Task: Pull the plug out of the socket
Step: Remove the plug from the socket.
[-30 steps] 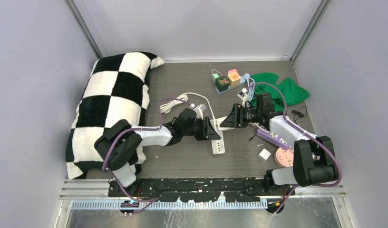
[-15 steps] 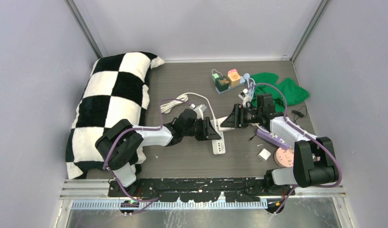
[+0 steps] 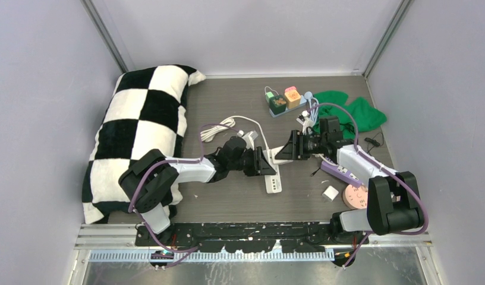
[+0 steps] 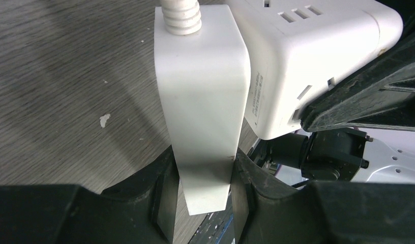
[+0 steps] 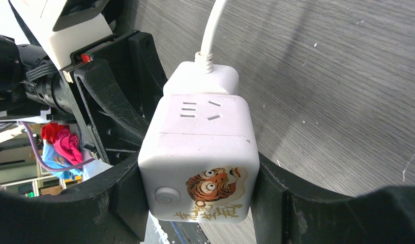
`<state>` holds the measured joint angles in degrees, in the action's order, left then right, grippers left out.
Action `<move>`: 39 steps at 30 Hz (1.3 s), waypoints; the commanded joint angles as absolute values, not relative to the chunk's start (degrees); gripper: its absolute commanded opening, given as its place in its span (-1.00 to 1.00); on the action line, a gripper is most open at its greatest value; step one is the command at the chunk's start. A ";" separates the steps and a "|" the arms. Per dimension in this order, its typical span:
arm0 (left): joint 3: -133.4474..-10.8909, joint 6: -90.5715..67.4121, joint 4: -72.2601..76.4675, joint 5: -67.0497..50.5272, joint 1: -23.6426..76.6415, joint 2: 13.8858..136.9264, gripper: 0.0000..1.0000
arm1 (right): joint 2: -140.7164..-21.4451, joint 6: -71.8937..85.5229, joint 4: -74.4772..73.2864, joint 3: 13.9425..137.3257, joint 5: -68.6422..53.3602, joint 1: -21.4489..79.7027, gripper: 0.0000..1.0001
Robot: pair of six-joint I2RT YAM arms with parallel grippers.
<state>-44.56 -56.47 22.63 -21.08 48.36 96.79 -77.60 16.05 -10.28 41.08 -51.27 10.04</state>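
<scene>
The left gripper (image 4: 203, 198) is clamped on the flat sides of the white power strip, and the right gripper (image 5: 198, 203) is clamped on the cube socket (image 5: 203, 147), its tiger sticker (image 5: 214, 189) facing the wrist camera. The cube sits flush against the strip's face with the strip's cord (image 5: 211, 25) leading away. Both are held between the arms, the cube at the far end of the power strip (image 3: 273, 178).

Both arms reach low over the bench (image 3: 228, 199) toward its middle, forearms stretched out, the claws facing each other with tips close together. The left claw (image 3: 261, 161) is clamped narrow on the power strip. The right claw (image 3: 286, 152) grips the socket cube (image 5: 200, 152) with fingers set wider. The wrists look roughly level, though that is hard to judge from above.
</scene>
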 commanded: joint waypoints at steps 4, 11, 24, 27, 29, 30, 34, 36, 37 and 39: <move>-45.78 -55.73 15.30 -16.81 48.16 96.87 -1.00 | -74.65 9.92 -19.18 46.94 -45.52 12.06 -0.99; -46.48 -54.86 10.61 -13.80 48.16 95.54 -0.99 | -74.98 26.41 2.25 41.82 -69.71 12.26 -0.99; -46.77 -54.19 7.76 -12.04 48.16 94.38 -1.00 | -76.40 22.17 -5.17 44.14 -65.97 13.02 -0.99; -46.59 -54.18 7.43 -11.51 48.16 94.14 -0.99 | -75.27 23.21 -3.06 42.91 -70.44 14.38 -0.99; -46.52 -54.27 7.51 -11.57 48.16 94.24 -1.00 | -74.69 21.40 -5.19 42.81 -66.67 14.24 -0.99; -46.57 -54.31 7.62 -11.61 48.16 94.30 -0.99 | -74.69 17.69 -9.76 43.81 -63.35 14.16 -0.99; -46.52 -54.32 7.82 -11.68 48.16 94.07 -1.00 | -75.44 14.33 -13.78 45.67 -59.42 13.40 -0.99; -46.35 -54.23 8.03 -11.62 48.16 93.77 -0.99 | -75.26 14.48 -13.41 45.55 -59.95 13.32 -0.99; -46.20 -54.23 8.20 -11.56 48.16 93.66 -0.99 | -75.19 14.09 -13.57 45.50 -60.39 13.15 -0.99; -45.83 -54.31 8.70 -11.60 48.17 93.38 -0.99 | -75.00 12.63 -14.01 45.50 -61.33 12.59 -0.98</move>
<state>-46.24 -55.94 9.96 -14.26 48.36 94.70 -76.86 15.62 -13.72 43.29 -59.44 13.34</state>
